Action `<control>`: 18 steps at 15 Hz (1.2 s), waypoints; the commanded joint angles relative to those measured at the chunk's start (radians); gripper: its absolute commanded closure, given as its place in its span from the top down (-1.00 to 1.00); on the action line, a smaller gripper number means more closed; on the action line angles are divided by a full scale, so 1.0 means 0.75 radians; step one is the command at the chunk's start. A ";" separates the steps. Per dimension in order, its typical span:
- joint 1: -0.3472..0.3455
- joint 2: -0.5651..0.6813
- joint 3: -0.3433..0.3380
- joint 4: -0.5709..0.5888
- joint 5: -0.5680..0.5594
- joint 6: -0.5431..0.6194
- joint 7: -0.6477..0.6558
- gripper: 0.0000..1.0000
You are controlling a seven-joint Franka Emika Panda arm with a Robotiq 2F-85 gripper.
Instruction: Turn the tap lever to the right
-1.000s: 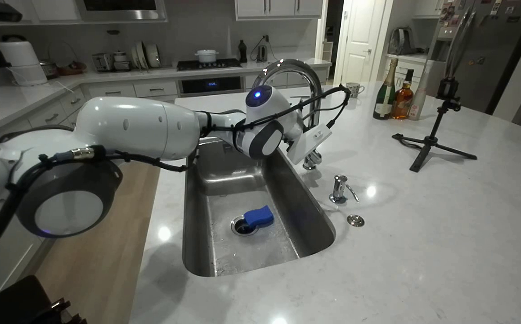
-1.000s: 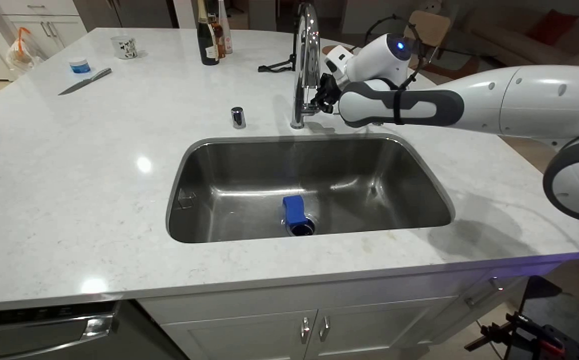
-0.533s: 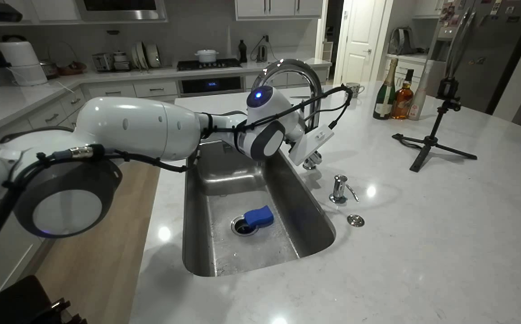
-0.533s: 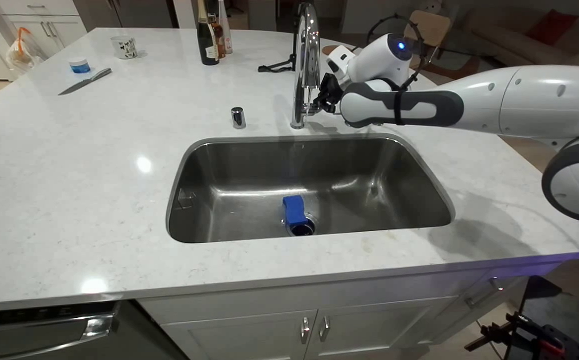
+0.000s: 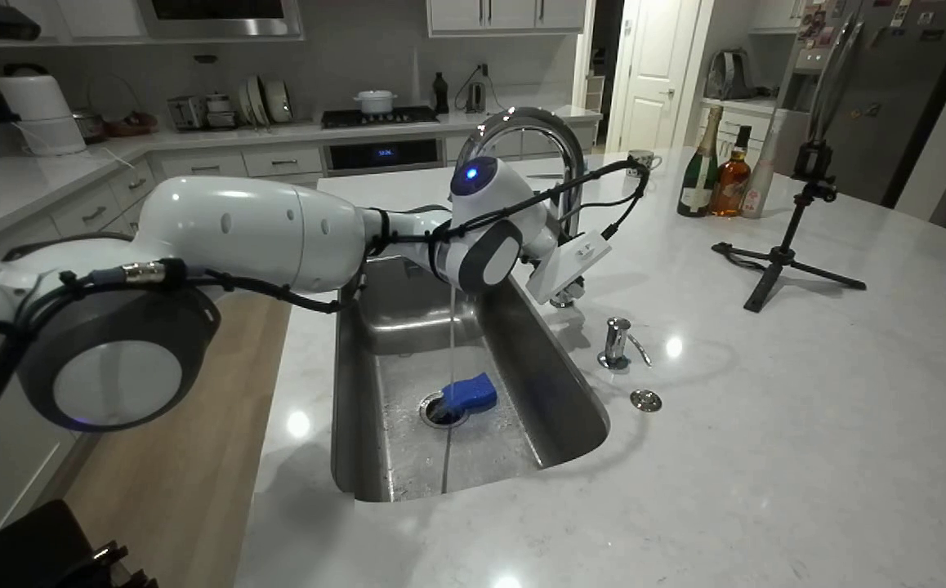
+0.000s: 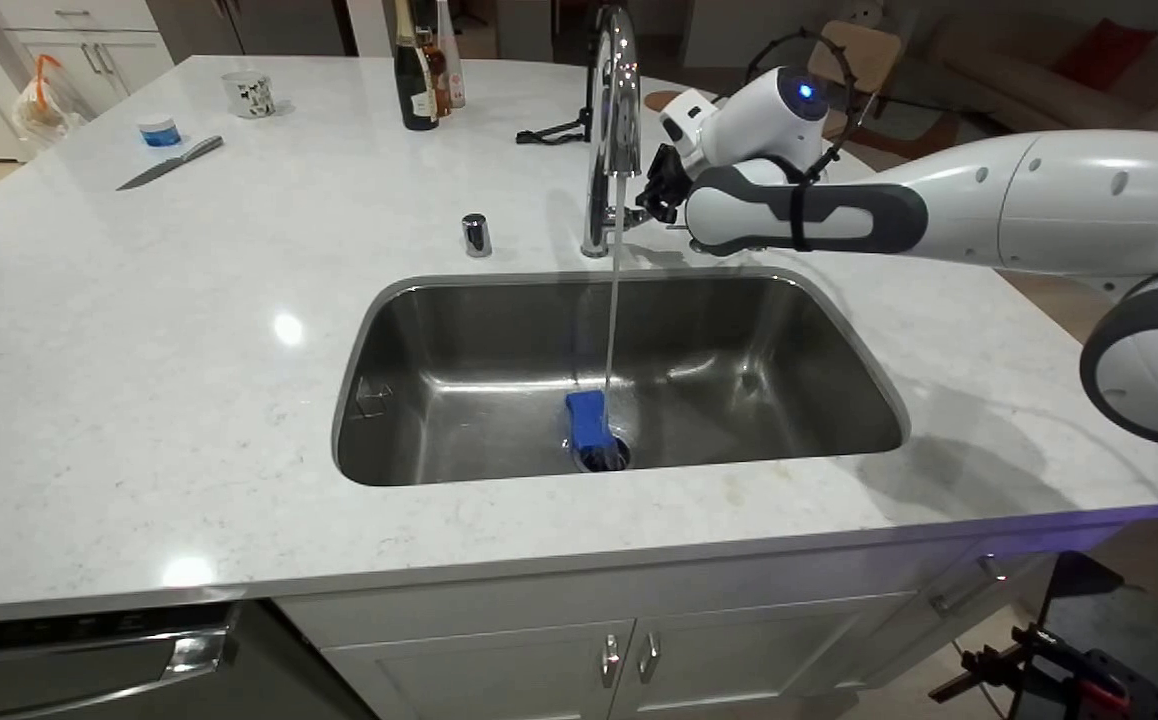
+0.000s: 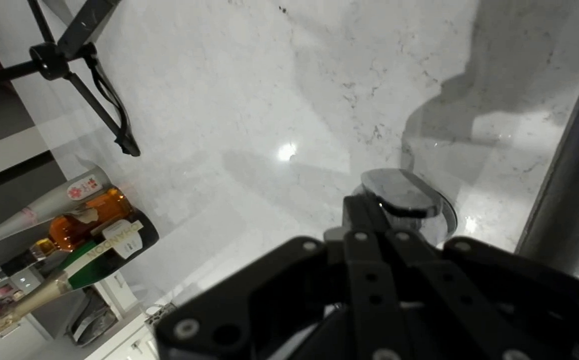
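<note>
nearest in the wrist view, the gripper [image 7: 367,212] has its two fingers [image 7: 369,260] together, with nothing seen between them. just past the tips is the tap lever [image 6: 634,216], sticking sideways from the low stem of the faucet [image 6: 625,110]; the fingers are beside it in an exterior view, though contact cannot be made out and its slim end is hidden. compared with a second ago, the gripper has edged a little away from the stem, and water [image 6: 612,330] now runs where none fell into the sink [image 6: 499,325]. the stream drops past the edge of the blue sponge [image 6: 587,415] to the drain [image 6: 601,461]. that suggests the lever has swung far enough to start the flow, so the rightward turn looks mostly or wholly done; backing off gently should avoid knocking it back. farther off, three bottles [image 5: 732,184] and a tripod [image 5: 779,255] stand well apart from the faucet
</note>
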 commanded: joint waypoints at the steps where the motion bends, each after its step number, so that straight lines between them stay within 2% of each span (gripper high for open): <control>1: 0.008 -0.009 -0.062 0.004 -0.011 -0.024 0.071 -1.00; 11: 0.021 -0.012 -0.144 -0.005 -0.007 -0.008 0.138 -1.00; 13: 0.036 -0.028 -0.179 -0.007 -0.008 -0.021 0.205 -1.00; 15: 0.061 -0.055 -0.232 -0.013 -0.010 -0.036 0.296 -1.00; 18: 0.124 -0.127 -0.360 -0.037 -0.019 -0.063 0.483 -1.00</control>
